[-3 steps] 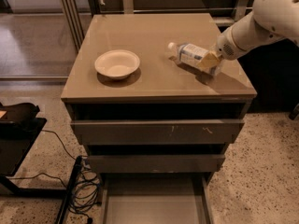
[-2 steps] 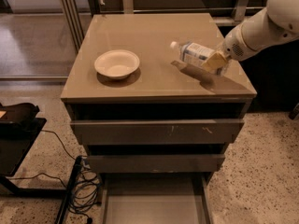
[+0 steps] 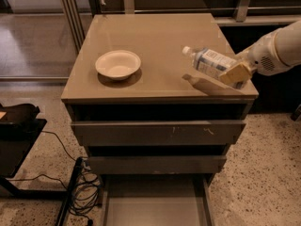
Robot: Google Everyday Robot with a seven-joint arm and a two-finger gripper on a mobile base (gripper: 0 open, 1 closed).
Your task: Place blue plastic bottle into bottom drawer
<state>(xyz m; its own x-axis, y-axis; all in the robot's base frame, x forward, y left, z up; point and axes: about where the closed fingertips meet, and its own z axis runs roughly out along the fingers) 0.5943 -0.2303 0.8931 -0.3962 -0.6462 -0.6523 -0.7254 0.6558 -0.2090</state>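
The blue plastic bottle (image 3: pixel 210 63), clear with a white cap and pale blue-white label, is held tilted, cap to the upper left, a little above the right front of the cabinet top (image 3: pixel 155 36); its shadow falls on the top below it. My gripper (image 3: pixel 235 74) is shut on the bottle's base end, with a tan finger pad (image 3: pixel 236 72) across it. The white arm (image 3: pixel 277 48) reaches in from the right. The bottom drawer (image 3: pixel 155 206) stands pulled out at floor level, a shallow grey tray with nothing in it.
A white bowl (image 3: pixel 118 64) sits on the left of the cabinet top. The top drawer (image 3: pixel 157 132) and middle drawer (image 3: pixel 157 164) are slightly ajar. Black cables (image 3: pixel 82 187) and a black stand (image 3: pixel 16 135) lie at the left on the floor.
My gripper has lifted the bottle off the cabinet top and carried it toward the front right edge; the bowl and drawers have not moved.
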